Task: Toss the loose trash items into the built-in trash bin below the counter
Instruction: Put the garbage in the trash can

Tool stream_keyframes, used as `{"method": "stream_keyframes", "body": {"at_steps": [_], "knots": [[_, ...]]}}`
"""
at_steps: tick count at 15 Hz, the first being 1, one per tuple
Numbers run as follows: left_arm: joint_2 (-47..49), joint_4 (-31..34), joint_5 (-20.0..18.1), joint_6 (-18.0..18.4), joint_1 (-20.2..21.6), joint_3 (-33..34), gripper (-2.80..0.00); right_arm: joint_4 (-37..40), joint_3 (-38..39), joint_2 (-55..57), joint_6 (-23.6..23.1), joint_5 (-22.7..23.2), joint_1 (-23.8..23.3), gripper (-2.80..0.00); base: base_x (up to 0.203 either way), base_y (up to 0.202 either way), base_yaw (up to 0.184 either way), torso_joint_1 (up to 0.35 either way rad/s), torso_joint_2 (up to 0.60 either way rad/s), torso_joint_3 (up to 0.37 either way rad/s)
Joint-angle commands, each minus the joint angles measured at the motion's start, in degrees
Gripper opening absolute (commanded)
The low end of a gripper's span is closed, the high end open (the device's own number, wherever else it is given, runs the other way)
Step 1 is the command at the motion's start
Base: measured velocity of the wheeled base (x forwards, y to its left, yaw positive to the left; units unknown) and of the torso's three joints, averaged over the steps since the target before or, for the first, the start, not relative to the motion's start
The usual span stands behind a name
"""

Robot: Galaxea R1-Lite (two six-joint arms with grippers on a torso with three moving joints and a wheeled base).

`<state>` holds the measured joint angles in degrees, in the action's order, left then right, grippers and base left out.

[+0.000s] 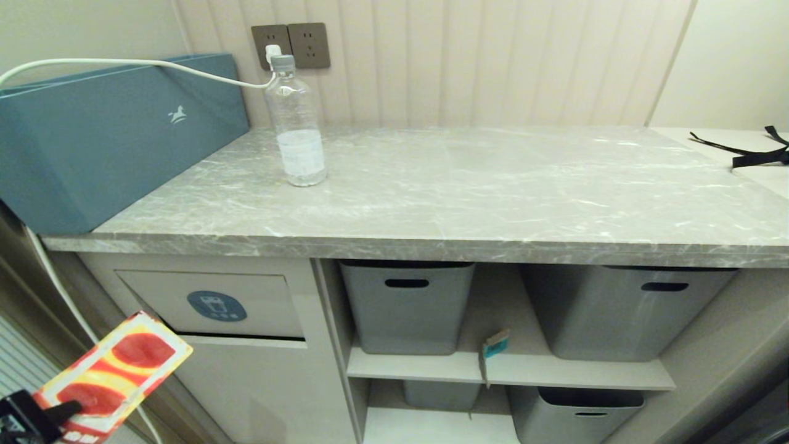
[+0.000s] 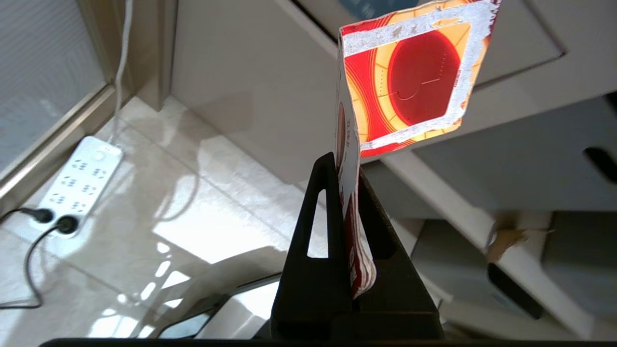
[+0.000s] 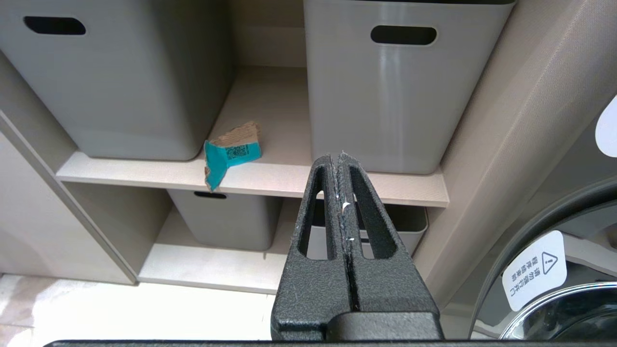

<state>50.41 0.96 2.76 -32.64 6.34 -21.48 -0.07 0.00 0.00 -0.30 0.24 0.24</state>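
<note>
Start with the counter (image 1: pixel 468 185), the long veined stone slab that fills most of your head view: it is where the water bottle (image 1: pixel 297 123) stands upright, near the back wall beside the teal box (image 1: pixel 111 135), so that piece of trash is well apart from the bin and has yet to be dealt with. Below the slab's left end sits the trash bin (image 1: pixel 212 305), a beige cabinet front whose flap carries the round blue sticker; a dark gap along the flap's lower edge suggests it tilts inward, which is probably why the wrapper is being brought in low and from the left. To the right of it, the grey tubs (image 1: pixel 407 308) occupy open shelves, and the teal paper scrap (image 3: pixel 231 154) lies on the upper shelf's front edge between two tubs, one corner hanging over. Your left gripper (image 2: pixel 344 202) is clamped tight on the snack wrapper (image 2: pixel 414 82), pinching one end so the rest stands out ahead of the fingers; that leaves a free length to feed into the flap first. In the head view the wrapper hangs low, just left of the flap and not touching it. Your right gripper (image 3: pixel 342 193) is closed on nothing, parked facing the shelves.
</note>
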Motion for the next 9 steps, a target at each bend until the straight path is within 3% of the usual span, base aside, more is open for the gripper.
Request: {"method": "stream_keyframes", "body": {"at_steps": [1, 4, 9], "knots": [[0.74, 1.26, 0.3, 2.48, 0.22, 0.34, -2.8, -0.01, 0.0, -0.09, -0.05, 0.02, 0.02, -2.8, 0.0, 0.0, 0.0, 0.0, 0.0, 0.0], [0.34, 1.5, 0.7, 8.03, -0.18, -0.14, -2.8, -0.01, 0.0, -0.07, -0.05, 0.02, 0.02, -2.8, 0.0, 0.0, 0.0, 0.0, 0.0, 0.0], [0.83, 1.95, 0.68, 7.89, -0.19, 0.69, -2.8, -0.01, 0.0, -0.01, -0.05, 0.02, 0.02, -2.8, 0.0, 0.0, 0.0, 0.0, 0.0, 0.0]]}}
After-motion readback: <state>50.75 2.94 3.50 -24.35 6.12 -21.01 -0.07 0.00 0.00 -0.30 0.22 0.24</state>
